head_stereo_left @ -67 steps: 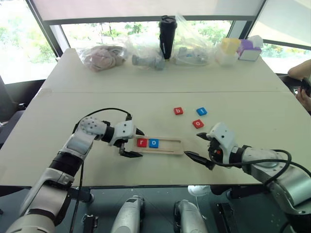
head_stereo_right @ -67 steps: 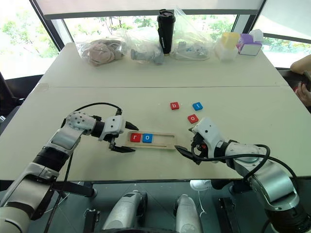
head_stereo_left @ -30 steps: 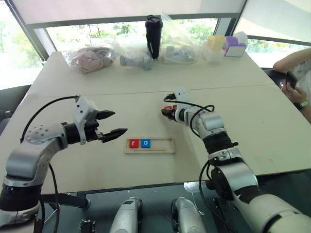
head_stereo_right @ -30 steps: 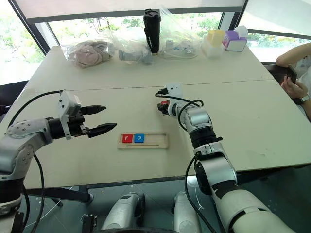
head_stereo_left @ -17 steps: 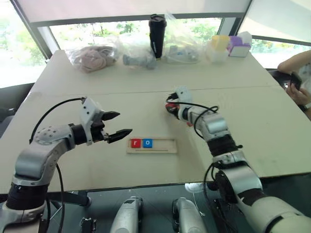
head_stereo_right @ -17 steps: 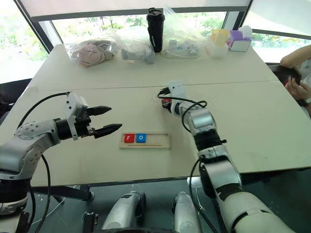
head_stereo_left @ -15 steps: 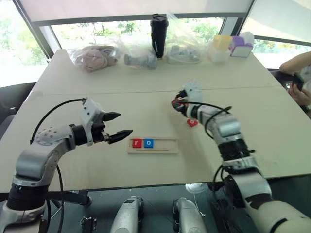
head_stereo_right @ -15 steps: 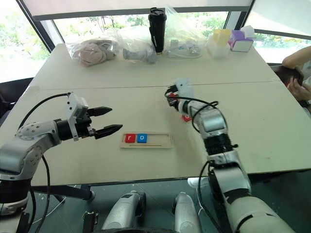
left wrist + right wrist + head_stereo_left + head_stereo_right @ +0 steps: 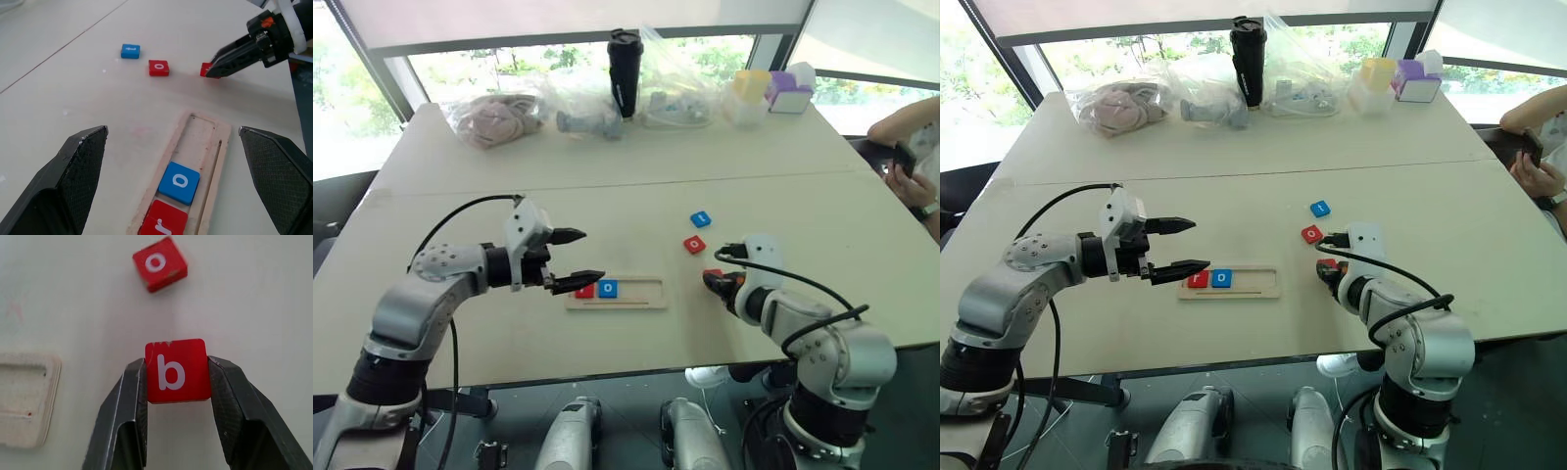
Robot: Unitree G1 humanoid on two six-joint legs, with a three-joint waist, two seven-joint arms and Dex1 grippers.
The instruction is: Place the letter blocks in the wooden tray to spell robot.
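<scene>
Table (image 9: 822,196) by windows; right gripper (image 9: 176,374) pinches b block (image 9: 177,370), left gripper (image 9: 576,257) wide.

Red r (image 9: 161,226), blue o (image 9: 179,182) in wooden tray (image 9: 210,161); red b (image 9: 177,370) pinched in jaws.

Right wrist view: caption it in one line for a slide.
Right gripper shut on the red b block, with the red o block loose on the table beyond and an end of the wooden tray alongside.

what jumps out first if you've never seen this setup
The right pincer gripping the red b block, just right of the wooden tray. Next, the tray's red r and blue o, with the left pincer hovering open beside them.
</scene>
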